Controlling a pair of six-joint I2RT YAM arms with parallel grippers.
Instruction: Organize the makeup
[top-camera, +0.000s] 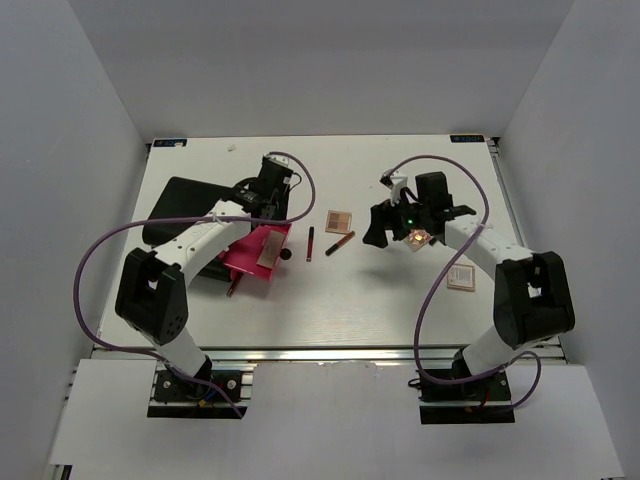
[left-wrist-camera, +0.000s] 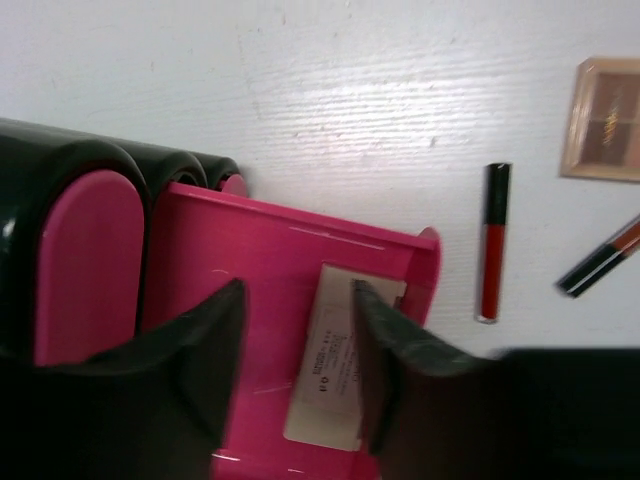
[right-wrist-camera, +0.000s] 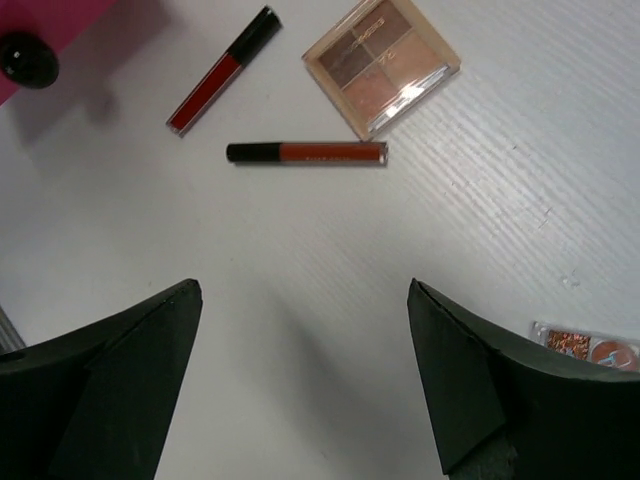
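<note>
A: Drawer (left-wrist-camera: 270, 250) colour?
B: Hot pink. The box (left-wrist-camera: 60, 150) is glossy black.
A: Makeup?
B: A dark red stick (right-wrist-camera: 220, 72) and an orange-red stick (right-wrist-camera: 305, 152), both black-capped. The palette (right-wrist-camera: 382, 62) is tan-framed, with brown and pink squares. The table (right-wrist-camera: 300, 300) is white.

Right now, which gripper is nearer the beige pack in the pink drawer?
Left. The left gripper hangs directly over the beige pack; the right gripper is well off to its right, over the table.

Black box (top-camera: 180, 205): left of the left gripper (left-wrist-camera: 297, 295), with rounded pink drawer fronts.
Pink drawer (left-wrist-camera: 250, 250): 1, pulled out, directly beneath the left gripper.
Drawer knob (right-wrist-camera: 25, 58): black, round, far left of the right gripper (right-wrist-camera: 303, 290).
Table (top-camera: 380, 300): white, under both grippers.
</note>
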